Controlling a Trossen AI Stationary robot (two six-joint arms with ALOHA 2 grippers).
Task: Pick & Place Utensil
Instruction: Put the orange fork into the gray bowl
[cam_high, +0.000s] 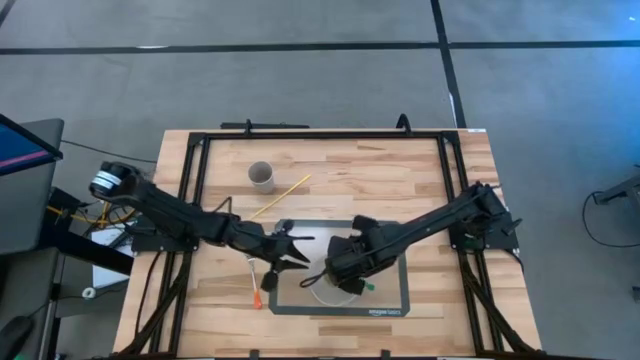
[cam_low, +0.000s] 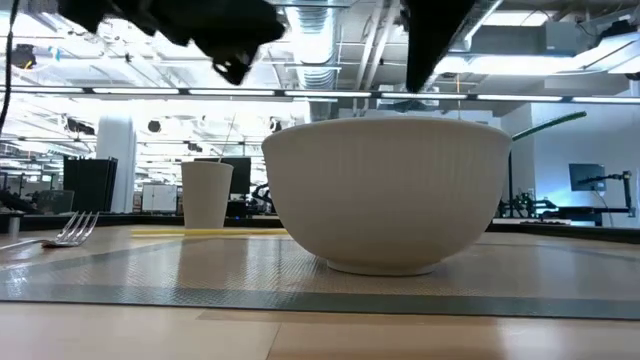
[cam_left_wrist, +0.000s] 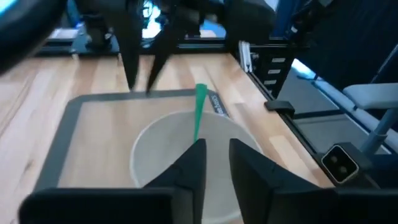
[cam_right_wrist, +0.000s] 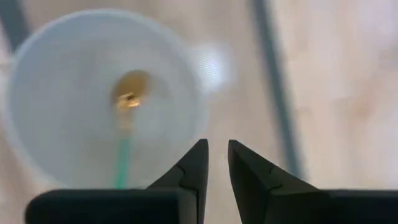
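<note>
A white bowl (cam_high: 322, 293) (cam_low: 385, 195) stands on the grey mat (cam_high: 395, 300). A green-handled spoon (cam_right_wrist: 124, 124) rests in it, its gold head (cam_right_wrist: 130, 90) on the bowl's bottom and its handle (cam_high: 365, 287) (cam_left_wrist: 199, 112) (cam_low: 550, 125) leaning out over the rim. My right gripper (cam_right_wrist: 217, 165) (cam_high: 335, 270) hangs open with a narrow gap above the bowl's rim and touches nothing. My left gripper (cam_left_wrist: 216, 165) (cam_high: 292, 250) hovers open over the mat's left edge, pointing at the bowl.
An orange-handled fork (cam_high: 258, 285) (cam_low: 70, 230) lies on the table left of the mat. A yellow stick (cam_high: 280, 197) (cam_low: 200, 232) and a paper cup (cam_high: 261, 176) (cam_low: 205, 195) are toward the far left. Bare wood shows right of the mat.
</note>
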